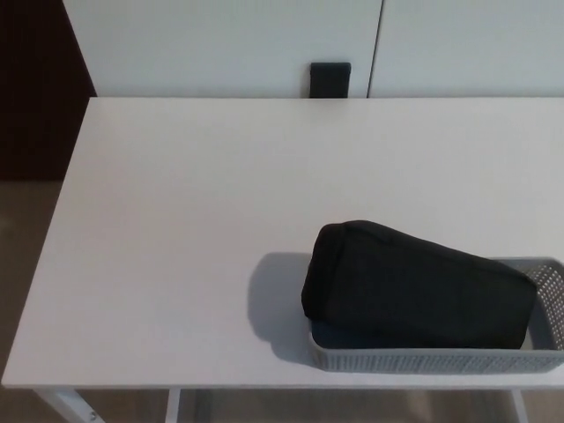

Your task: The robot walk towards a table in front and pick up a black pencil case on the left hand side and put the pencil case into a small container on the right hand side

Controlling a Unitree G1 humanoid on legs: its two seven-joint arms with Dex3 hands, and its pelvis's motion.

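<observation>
The black pencil case (414, 286) lies lengthwise in the small grey mesh container (441, 359) at the front right of the white table (194, 203). Its left end sticks up and out over the container's left rim. Neither of my hands shows in the head view.
A small black block (330, 78) sits against the white wall behind the table's far edge. A dark panel (40, 88) stands at the far left. The table's front edge runs just below the container, with a white leg (66, 407) at the lower left.
</observation>
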